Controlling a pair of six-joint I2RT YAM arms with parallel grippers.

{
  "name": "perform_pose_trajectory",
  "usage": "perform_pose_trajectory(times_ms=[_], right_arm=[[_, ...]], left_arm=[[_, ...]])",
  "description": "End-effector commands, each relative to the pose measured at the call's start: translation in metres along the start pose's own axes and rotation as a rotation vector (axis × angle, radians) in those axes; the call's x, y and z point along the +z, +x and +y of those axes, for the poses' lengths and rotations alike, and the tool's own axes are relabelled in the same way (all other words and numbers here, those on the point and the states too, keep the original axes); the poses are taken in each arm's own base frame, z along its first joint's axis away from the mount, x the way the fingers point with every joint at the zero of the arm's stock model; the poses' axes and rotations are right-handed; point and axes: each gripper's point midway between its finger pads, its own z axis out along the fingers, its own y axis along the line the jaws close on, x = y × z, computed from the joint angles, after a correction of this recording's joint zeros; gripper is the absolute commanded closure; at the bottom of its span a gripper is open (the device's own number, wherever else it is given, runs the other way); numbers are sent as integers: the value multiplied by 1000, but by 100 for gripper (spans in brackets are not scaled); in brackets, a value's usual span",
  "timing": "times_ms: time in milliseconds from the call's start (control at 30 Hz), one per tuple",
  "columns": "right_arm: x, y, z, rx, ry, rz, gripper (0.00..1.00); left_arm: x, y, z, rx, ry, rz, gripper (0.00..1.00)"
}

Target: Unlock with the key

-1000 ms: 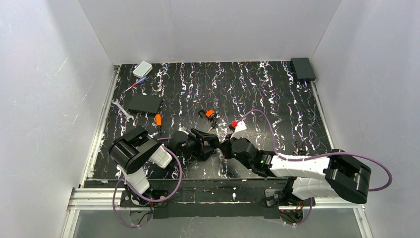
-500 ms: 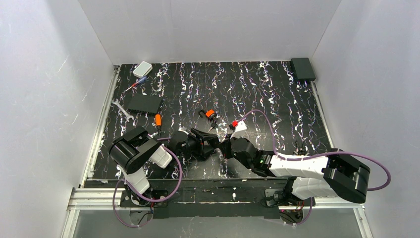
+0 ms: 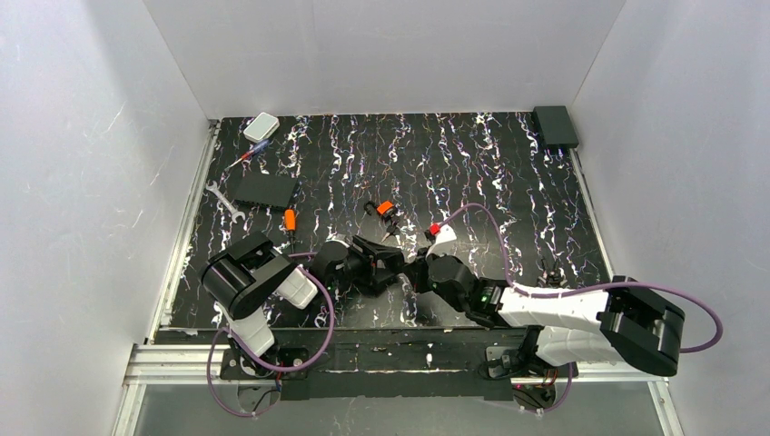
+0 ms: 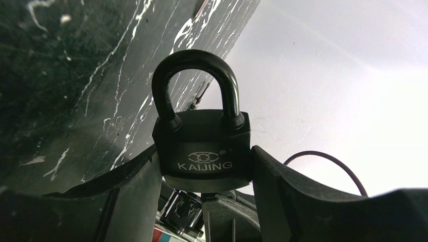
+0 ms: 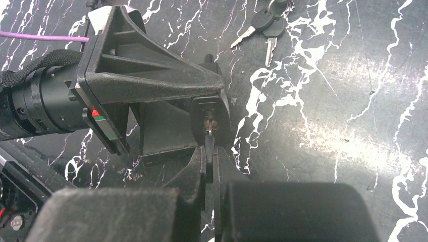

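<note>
A dark padlock (image 4: 202,146) marked KAIJING sits clamped between the fingers of my left gripper (image 4: 202,169), with its shackle pointing away and both shackle legs seated in the body. In the top view the left gripper (image 3: 386,263) and right gripper (image 3: 413,272) meet nose to nose near the table's front edge. My right gripper (image 5: 209,164) is shut on the black head of the small key (image 5: 208,146). The key's blade points into the keyhole on the padlock's underside (image 5: 209,113).
Spare keys (image 5: 265,22) lie on the black marbled table beyond the padlock. An orange-and-black cylinder (image 3: 386,208), an orange piece (image 3: 290,219), a black box (image 3: 265,190), a wrench (image 3: 222,200), a screwdriver (image 3: 247,156) and a white box (image 3: 261,126) lie further back and to the left.
The right arm has shifted slightly, its wrist nudging to the right. The left gripper and the padlock have shifted slightly to the right too.
</note>
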Motion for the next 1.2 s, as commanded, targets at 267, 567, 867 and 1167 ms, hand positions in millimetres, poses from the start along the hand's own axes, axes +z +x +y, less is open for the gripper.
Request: perform_pose_trajectory(times_ms=[267, 567, 867, 1167], right_arm=[[-23, 1, -9, 92, -37, -30, 99], [-24, 9, -18, 88, -20, -24, 99], [-20, 7, -16, 45, -29, -38, 99], [-13, 14, -15, 76, -21, -22, 99]], left_arm=[[8, 49, 10, 35, -37, 119, 100], [13, 59, 8, 49, -32, 131, 100], [14, 66, 8, 62, -34, 147, 100], [16, 71, 6, 72, -31, 158, 100]])
